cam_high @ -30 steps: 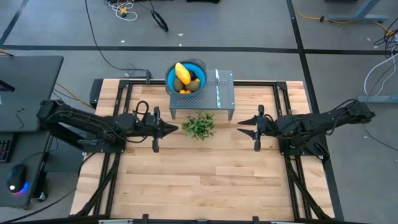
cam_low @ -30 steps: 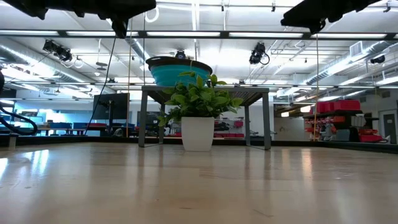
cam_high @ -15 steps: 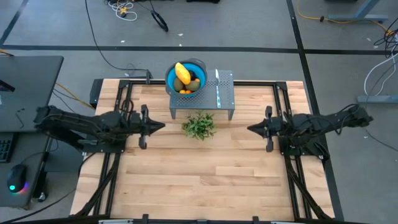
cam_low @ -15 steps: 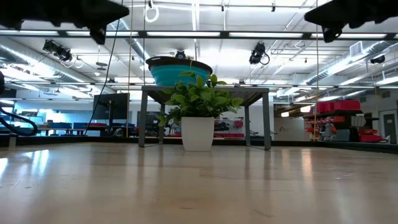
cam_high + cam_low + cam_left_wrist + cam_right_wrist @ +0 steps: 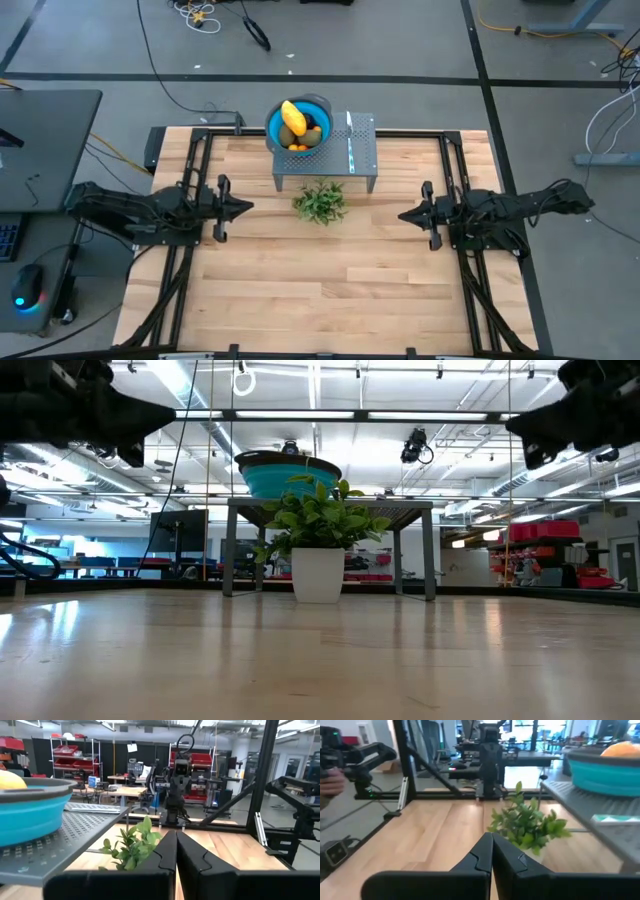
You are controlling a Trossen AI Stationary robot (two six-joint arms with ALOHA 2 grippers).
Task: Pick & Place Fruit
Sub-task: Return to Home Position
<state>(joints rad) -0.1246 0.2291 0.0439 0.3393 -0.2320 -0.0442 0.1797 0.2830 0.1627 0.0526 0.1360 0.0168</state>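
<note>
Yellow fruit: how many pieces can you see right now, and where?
1. The yellow oblong fruit lies in the blue bowl on the shelf, on top of the other pieces. More could be hidden underneath.

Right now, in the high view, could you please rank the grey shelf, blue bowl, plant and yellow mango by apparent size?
1. grey shelf
2. blue bowl, nearer the camera than the plant
3. plant
4. yellow mango

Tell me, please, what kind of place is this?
Probably a robotics lab or workshop: strip lights overhead, racks of red bins in the background, and loose cables on the floor.
</note>
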